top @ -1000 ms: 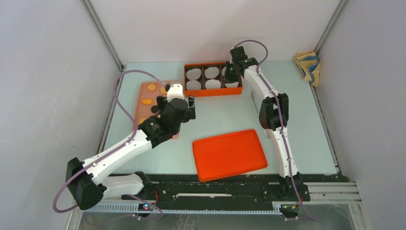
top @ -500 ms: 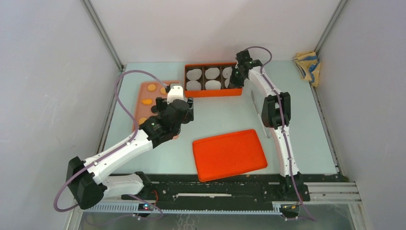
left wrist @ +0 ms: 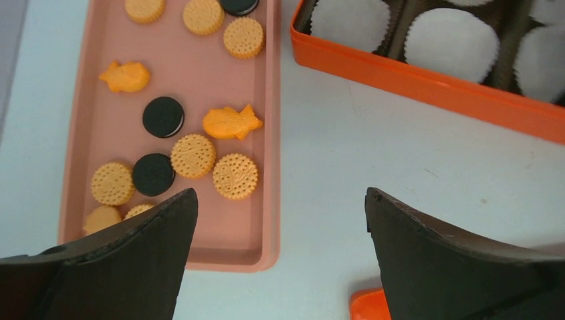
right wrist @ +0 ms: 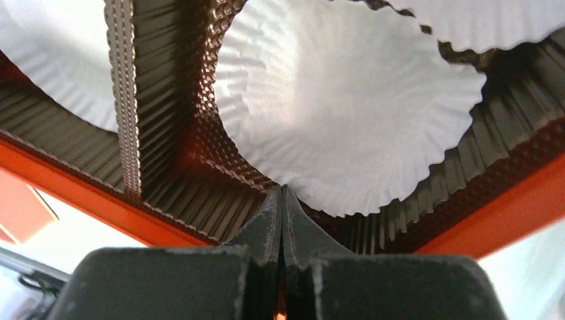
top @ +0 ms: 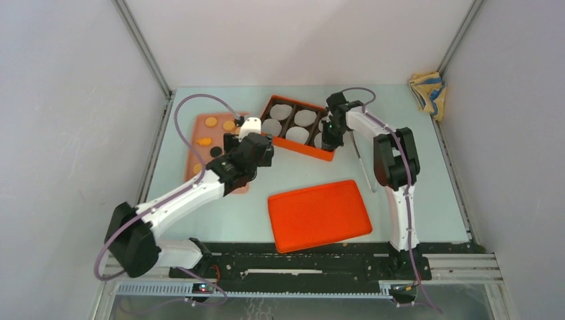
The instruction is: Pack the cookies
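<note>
Cookies [left wrist: 193, 155], mostly orange and a few black, lying loose in the pink tray [left wrist: 270, 100] at left side. Left claw [left wrist: 280, 200] wide open, hanging above the table [left wrist: 373, 173] between this tray and the orange box [left wrist: 426, 83]. Right claw [right wrist: 282, 193] closed tight, tips down inside the box, at the edge of a white paper cup [right wrist: 346, 100]; nothing visibly held.

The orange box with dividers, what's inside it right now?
The orange box holds white paper cups in brown ridged compartments, the visible ones empty. The shut right gripper covers part of the end compartments.
</note>
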`<state>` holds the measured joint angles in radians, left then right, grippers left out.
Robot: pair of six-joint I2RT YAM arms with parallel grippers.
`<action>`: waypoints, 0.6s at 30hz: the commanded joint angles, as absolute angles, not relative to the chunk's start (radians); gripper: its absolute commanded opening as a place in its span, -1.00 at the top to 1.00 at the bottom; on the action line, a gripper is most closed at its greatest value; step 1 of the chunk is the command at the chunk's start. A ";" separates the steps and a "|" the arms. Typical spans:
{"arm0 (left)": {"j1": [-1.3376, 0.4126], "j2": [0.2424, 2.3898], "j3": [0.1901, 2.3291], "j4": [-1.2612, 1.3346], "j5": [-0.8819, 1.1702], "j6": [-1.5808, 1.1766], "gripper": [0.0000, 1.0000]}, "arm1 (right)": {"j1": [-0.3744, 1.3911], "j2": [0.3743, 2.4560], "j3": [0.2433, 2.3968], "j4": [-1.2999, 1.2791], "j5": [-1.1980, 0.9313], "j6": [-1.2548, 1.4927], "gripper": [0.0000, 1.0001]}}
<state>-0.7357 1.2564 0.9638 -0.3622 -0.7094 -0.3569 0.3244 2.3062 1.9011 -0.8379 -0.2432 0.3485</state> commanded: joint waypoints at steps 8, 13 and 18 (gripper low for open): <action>-0.695 1.716 1.278 -0.161 -0.565 -0.262 -1.00 | 0.364 1.975 1.431 -0.779 -0.240 0.268 1.00; -0.692 1.825 1.377 -0.153 -0.525 -0.269 -1.00 | 0.371 1.910 1.346 -0.775 -0.229 0.258 1.00; -0.691 1.870 1.344 -0.166 -0.529 -0.288 -1.00 | 0.376 1.839 1.317 -0.788 -0.220 0.254 1.00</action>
<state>-0.6952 1.8469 1.3243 -0.1867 -0.5369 -0.2874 0.3691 1.9308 1.3281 -0.7799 -0.2363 0.2863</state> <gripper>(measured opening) 0.996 0.003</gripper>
